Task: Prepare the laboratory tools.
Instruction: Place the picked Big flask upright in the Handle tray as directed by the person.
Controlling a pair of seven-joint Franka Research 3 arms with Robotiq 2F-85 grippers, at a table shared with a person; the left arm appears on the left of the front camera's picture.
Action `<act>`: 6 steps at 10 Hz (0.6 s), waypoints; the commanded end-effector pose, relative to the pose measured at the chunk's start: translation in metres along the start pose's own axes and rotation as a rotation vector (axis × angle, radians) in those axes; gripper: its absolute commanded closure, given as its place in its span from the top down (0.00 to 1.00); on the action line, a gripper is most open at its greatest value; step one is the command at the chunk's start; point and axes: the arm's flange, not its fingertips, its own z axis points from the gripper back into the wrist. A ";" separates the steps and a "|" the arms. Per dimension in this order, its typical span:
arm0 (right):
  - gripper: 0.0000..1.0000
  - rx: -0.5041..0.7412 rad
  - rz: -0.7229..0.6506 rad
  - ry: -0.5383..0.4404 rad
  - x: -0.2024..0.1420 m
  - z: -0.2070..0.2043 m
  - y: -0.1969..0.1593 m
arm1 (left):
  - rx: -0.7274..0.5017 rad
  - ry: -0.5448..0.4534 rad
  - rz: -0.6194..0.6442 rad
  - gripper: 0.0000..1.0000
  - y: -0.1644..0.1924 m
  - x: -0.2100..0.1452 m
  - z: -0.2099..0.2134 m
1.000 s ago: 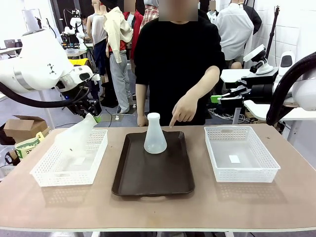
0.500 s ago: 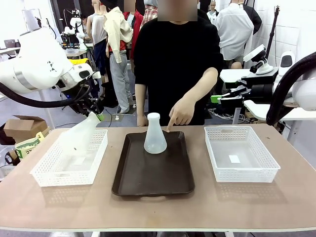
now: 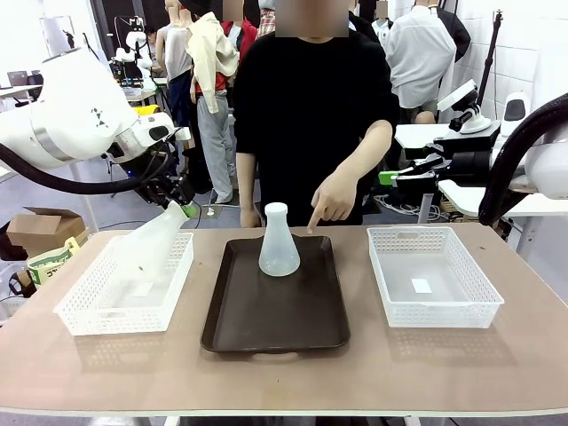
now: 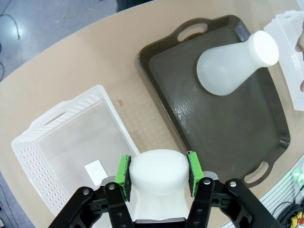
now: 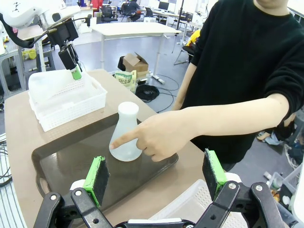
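Note:
One frosted flask [image 3: 146, 247] hangs tilted over the left white basket [image 3: 124, 297], and my left gripper [image 3: 184, 209] is shut on its neck. In the left wrist view the green pads [image 4: 124, 173] clamp that flask's neck [image 4: 158, 173]. A second flask [image 3: 279, 241] stands upright at the far end of the dark brown tray [image 3: 275, 315]. The person's hand [image 3: 333, 200] points a finger down just right of it. My right gripper [image 5: 154, 175] is open, held in the air behind the right basket [image 3: 432, 275], facing the person's hand [image 5: 152, 135] and the upright flask [image 5: 126, 133].
The tray lies mid-table between the two white mesh baskets. The person in black stands at the far edge behind the tray. Bare tabletop [image 3: 284, 382] runs along the near side. Other people and benches are farther back.
My left gripper has carried the tilted flask a little to the right over the left basket. The person's pointing hand and the right arm have barely moved.

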 end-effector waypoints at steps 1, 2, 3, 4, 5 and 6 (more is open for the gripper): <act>1.00 0.006 -0.014 -0.005 -0.002 0.000 0.001 | -0.039 -0.013 -0.024 0.00 0.004 -0.005 0.004; 1.00 0.006 -0.014 -0.005 -0.002 0.000 0.001 | -0.038 -0.014 -0.025 0.00 0.004 -0.005 0.004; 1.00 0.006 -0.014 -0.005 -0.002 0.000 0.001 | -0.026 -0.015 -0.018 0.00 0.005 -0.005 0.004; 1.00 0.006 -0.014 -0.005 -0.002 0.000 0.001 | 0.013 0.028 0.014 0.00 0.010 -0.007 0.001; 1.00 0.006 -0.014 -0.005 -0.002 0.000 0.001 | -0.004 -0.002 -0.006 0.00 0.000 0.000 0.000; 1.00 0.006 -0.014 -0.005 -0.002 0.000 0.001 | -0.004 -0.002 -0.006 0.00 0.000 0.000 0.000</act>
